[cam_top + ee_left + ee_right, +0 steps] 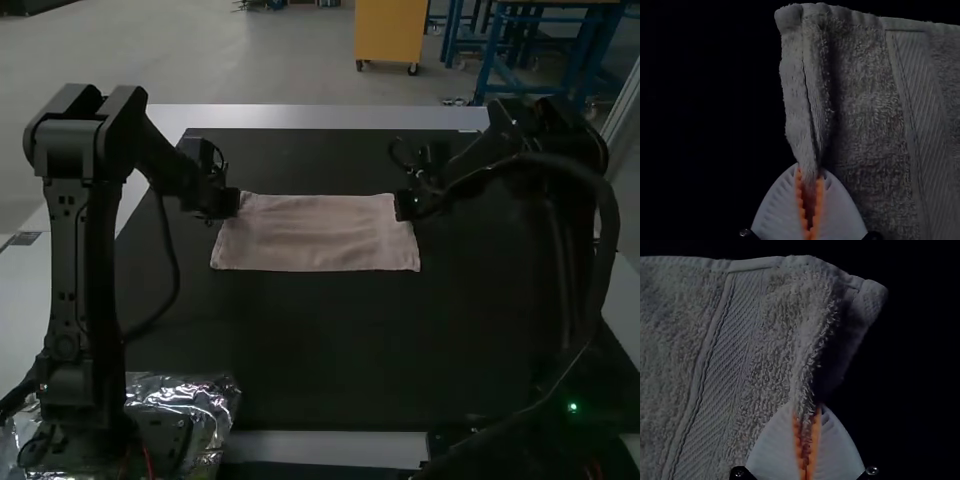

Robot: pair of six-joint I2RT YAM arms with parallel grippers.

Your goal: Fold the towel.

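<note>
- Over on the desk [330,447], seen from the high view, here's the pale towel [318,240], a broad rectangle lying crosswise on the black mat [320,350] with its long near edge nearly straight.
- At the towel's left end, close to its far corner, it's the left gripper [232,203], right on the cloth; matching it at the right end, by the other far corner, sits the right gripper [404,205]. Both arms, then, one to each side of the towel!
- Nearer than the towel and off to its left, crinkled silvery plastic [215,400] lies around the foot of the left arm [72,260].
- Into the left wrist view, and the left gripper [810,173] has the towel's side edge nipped between its orange pads [800,200]. Narrow grip, that one! The held edge stands up in a doubled ridge running to the corner, and alongside the ridge comes a ribbed woven band [920,110].
- Now the right wrist view: the right gripper [807,411] is closed down tight on the towel's other side edge, a pinch of terry between its pads [816,432]. From there the edge rises in a fold to the corner, its outer side in shadow, with another ribbed band [730,350] running beside it.
</note>
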